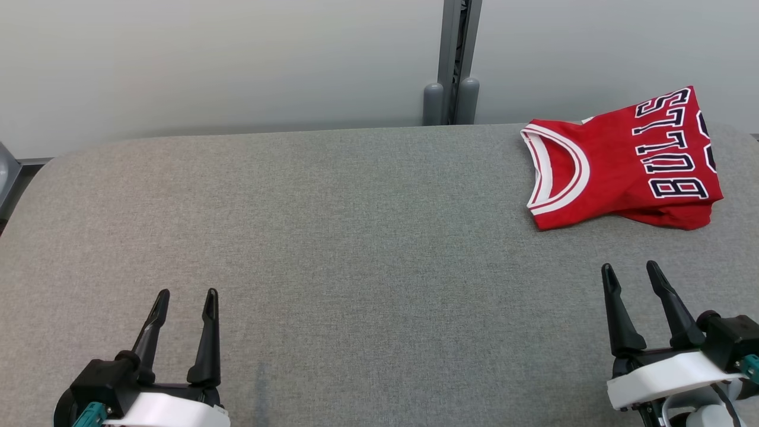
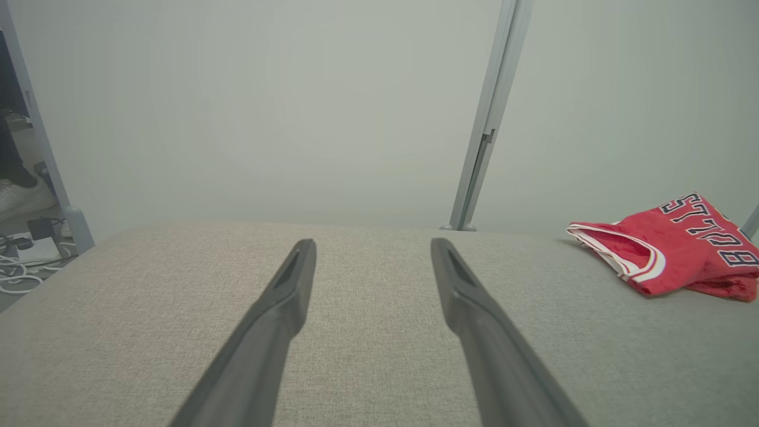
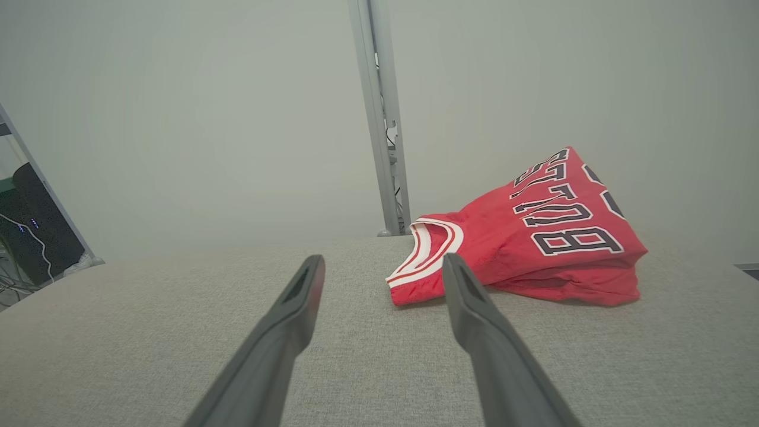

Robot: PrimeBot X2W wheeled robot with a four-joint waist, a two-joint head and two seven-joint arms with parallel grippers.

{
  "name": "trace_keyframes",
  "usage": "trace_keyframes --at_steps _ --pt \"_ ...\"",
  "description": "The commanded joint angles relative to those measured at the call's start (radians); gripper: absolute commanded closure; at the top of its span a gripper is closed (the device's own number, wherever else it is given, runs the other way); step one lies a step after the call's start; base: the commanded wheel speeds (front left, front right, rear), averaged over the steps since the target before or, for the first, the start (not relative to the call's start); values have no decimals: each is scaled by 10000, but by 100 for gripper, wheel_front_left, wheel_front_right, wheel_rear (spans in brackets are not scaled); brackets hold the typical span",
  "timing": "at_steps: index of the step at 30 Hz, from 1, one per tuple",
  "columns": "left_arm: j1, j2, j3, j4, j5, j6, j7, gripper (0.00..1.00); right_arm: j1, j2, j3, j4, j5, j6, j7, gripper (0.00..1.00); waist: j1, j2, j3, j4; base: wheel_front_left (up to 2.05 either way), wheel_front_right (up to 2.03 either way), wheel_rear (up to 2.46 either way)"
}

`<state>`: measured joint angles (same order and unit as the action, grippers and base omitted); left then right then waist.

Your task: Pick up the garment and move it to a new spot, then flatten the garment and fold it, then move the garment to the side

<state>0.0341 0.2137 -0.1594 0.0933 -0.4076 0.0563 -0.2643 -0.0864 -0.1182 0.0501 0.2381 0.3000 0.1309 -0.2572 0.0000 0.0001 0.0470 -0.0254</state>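
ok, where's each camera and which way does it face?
Head view: on the head, facing forward and down at the grey fabric-covered table; left end effector lower left, right end effector lower right, both open.
Left wrist view: on the left wrist, along its dark fingers across the table; red sleeveless jersey far right.
Right wrist view: on the right wrist, along its fingers; jersey ahead, right of centre.
Shared: jersey and grey metal post in all three.
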Motion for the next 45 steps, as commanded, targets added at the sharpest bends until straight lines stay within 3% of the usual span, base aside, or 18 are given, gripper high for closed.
trace_keyframes --at_steps 1,17,45 --pt "-166 -12 94 49 129 -111 -8 0 57 -11 55 -78 -6 1 -91 0 0 -1 -4 -6 0 0 0" --pt "-264 -456 563 341 632 -530 -8 0 -50 -3 67 -200 -16 1 -92 0 0 -1 -12 38 0 0 0" --pt "-274 -818 984 708 1096 -840 -8 0 -189 -100 281 59 90 1 -93 0 0 -1 -89 34 0 0 0"
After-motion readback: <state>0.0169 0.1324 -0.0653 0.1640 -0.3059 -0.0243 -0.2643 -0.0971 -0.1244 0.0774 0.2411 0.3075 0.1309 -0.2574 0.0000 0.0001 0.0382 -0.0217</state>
